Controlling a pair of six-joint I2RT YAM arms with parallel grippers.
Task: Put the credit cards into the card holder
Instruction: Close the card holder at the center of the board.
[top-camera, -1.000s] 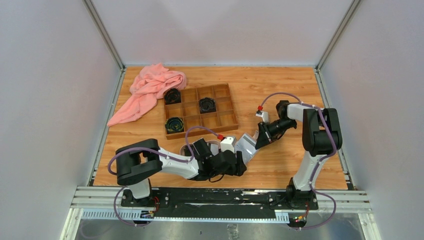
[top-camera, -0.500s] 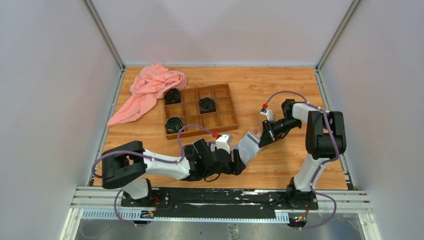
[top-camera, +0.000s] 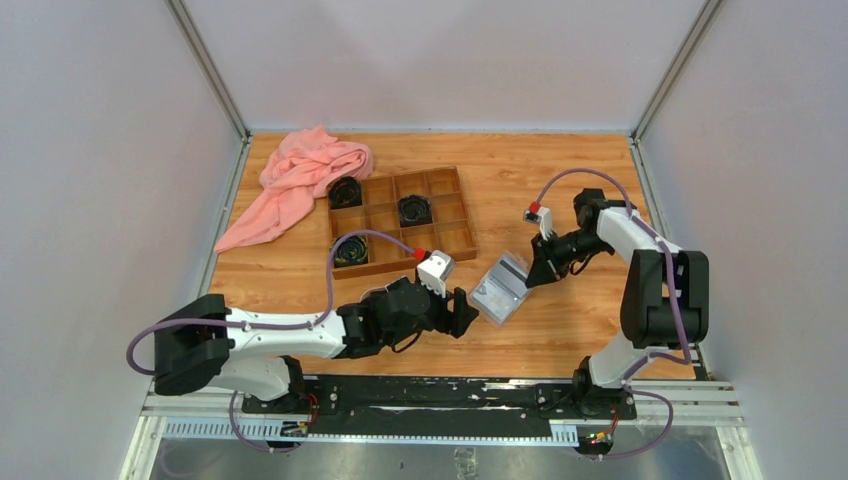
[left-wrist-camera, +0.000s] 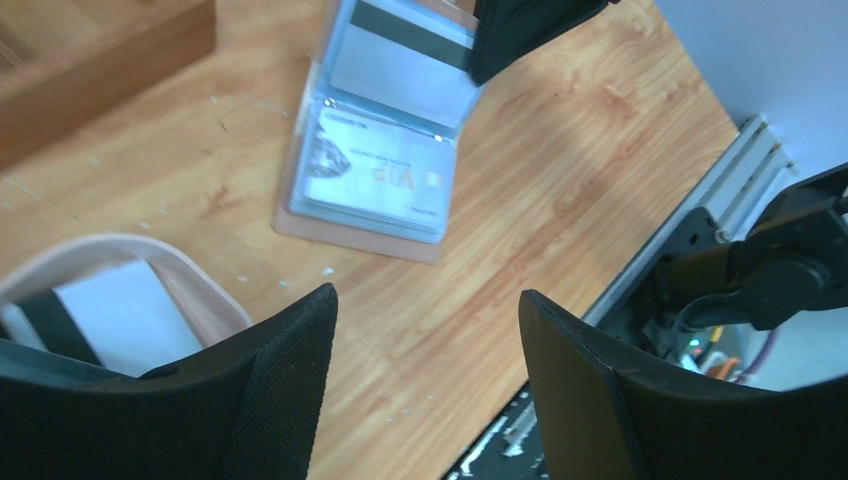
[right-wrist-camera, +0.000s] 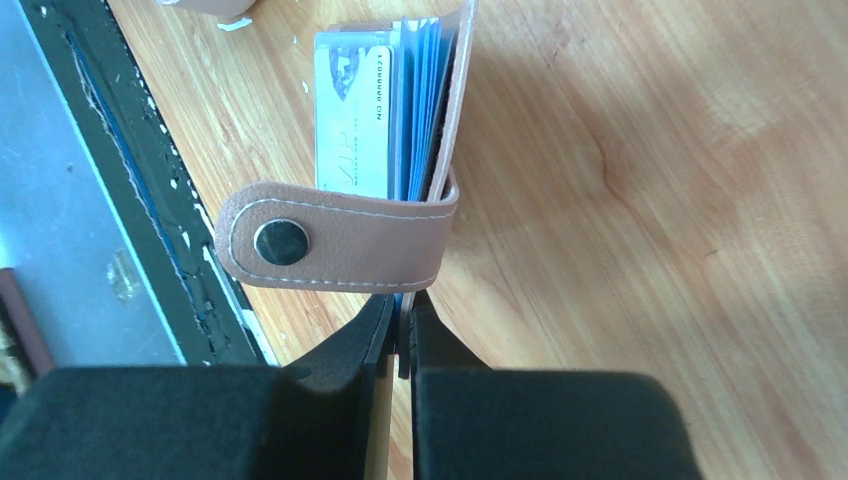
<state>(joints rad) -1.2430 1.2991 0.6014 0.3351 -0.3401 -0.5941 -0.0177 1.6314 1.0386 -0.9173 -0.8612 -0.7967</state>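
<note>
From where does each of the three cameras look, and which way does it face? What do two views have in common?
Top external: above and behind the bases, facing down at the table; both arms show, with left gripper and right gripper.
Left wrist: on the left arm, facing down past its open gripper at the card holder.
Right wrist: on the right arm, facing down along its gripper, shut on the holder's edge.
Shared: both wrist views show the card holder.

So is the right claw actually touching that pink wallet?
Touching. The right wrist view shows the right claw pinched shut on an edge of the wallet.
</note>
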